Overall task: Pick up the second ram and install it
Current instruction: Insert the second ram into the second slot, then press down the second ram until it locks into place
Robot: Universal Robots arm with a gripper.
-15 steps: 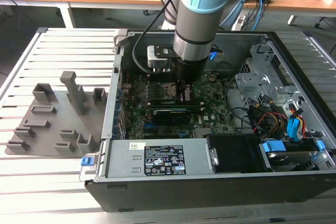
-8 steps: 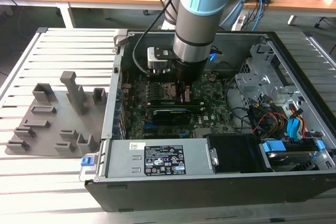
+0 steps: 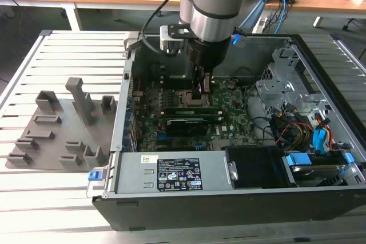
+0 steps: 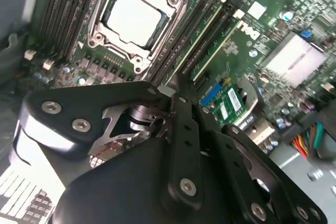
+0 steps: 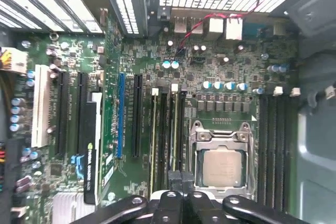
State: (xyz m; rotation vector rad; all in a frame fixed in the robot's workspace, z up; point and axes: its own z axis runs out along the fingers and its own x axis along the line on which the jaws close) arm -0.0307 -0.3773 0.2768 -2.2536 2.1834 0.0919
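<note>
The end effector hangs low inside the open computer case, directly over the memory slots beside the processor socket. Whether its fingers are closed on anything I cannot tell (its own dark linkage blocks the tips in both wrist views). Two green sticks already stand in alternate slots; the second ram appears to be the one nearer the socket, under the fingertips. A likely risk: if the stick sits tilted or its latches are not home, downward pressure could bend the motherboard or leave one end raised.
</note>
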